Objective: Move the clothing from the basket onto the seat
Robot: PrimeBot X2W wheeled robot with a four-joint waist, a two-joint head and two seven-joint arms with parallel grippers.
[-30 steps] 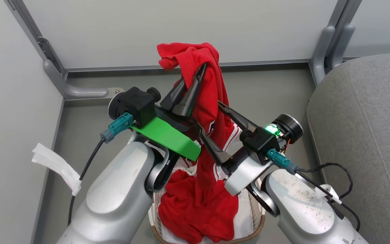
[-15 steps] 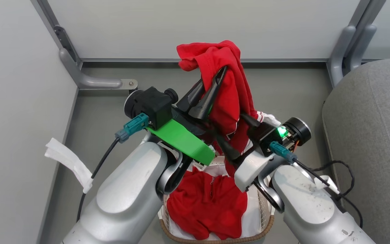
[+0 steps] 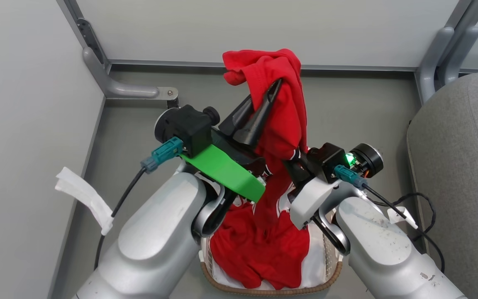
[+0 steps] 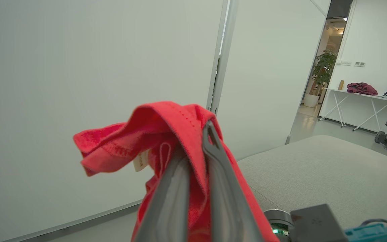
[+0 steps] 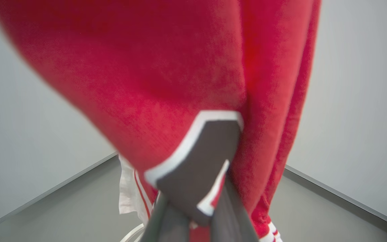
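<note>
A red jersey (image 3: 284,120) with white trim hangs from my left gripper (image 3: 264,99), which is shut on its top fold (image 4: 166,124) high above the basket (image 3: 334,276). Its lower part trails down into the basket onto a plain red shirt (image 3: 259,257) and the white liner (image 3: 318,261). Lower down, my right gripper (image 3: 297,168) is shut on the hanging jersey; in the right wrist view its fingers (image 5: 233,218) pinch cloth at a black white-edged numeral (image 5: 200,158). The grey seat (image 3: 463,166) lies to the right.
White partition walls (image 3: 243,29) close off the far side and the left, with grey metal posts and a floor bracket (image 3: 139,89). A black cable (image 3: 425,211) loops off my right wrist near the seat's edge. Grey floor (image 3: 355,108) lies between basket and walls.
The head camera has shifted, sliding the scene rightward. My right gripper's fingers, spread around the hanging jersey a second ago, have closed on it. The left gripper still holds the jersey up.
</note>
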